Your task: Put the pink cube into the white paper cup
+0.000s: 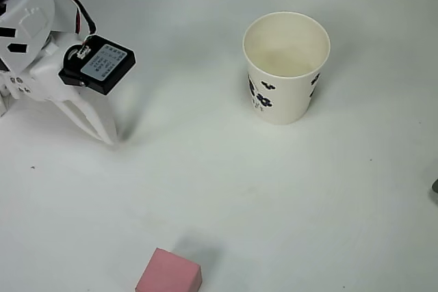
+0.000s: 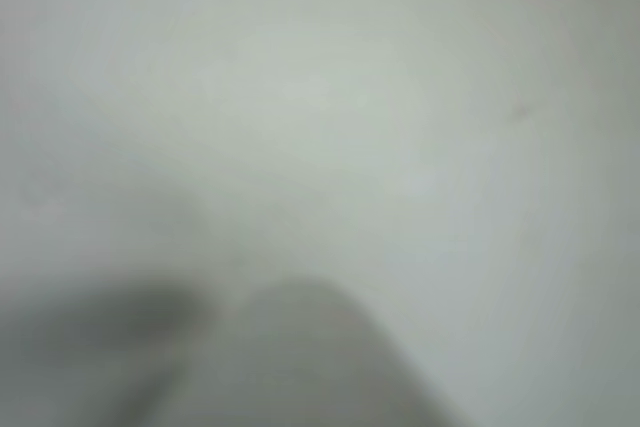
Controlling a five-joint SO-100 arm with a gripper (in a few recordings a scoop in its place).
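End effector [image 1: 102, 128] sitting upper left in overhead view, tips nr desk [image 1: 274, 203], fingers together, holding nothing. Cube [image 1: 169, 273] lying at bottom edge, well apart from upright cup [image 1: 285, 66].

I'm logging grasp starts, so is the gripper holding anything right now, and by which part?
Nothing is held. In the overhead view the gripper sits at the left with nothing between its fingers, far from the pink cube and the white paper cup.

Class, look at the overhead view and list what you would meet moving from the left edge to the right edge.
End effector at the left, pointing down at the table → pink cube at the bottom edge → white paper cup, standing upright with its mouth open.
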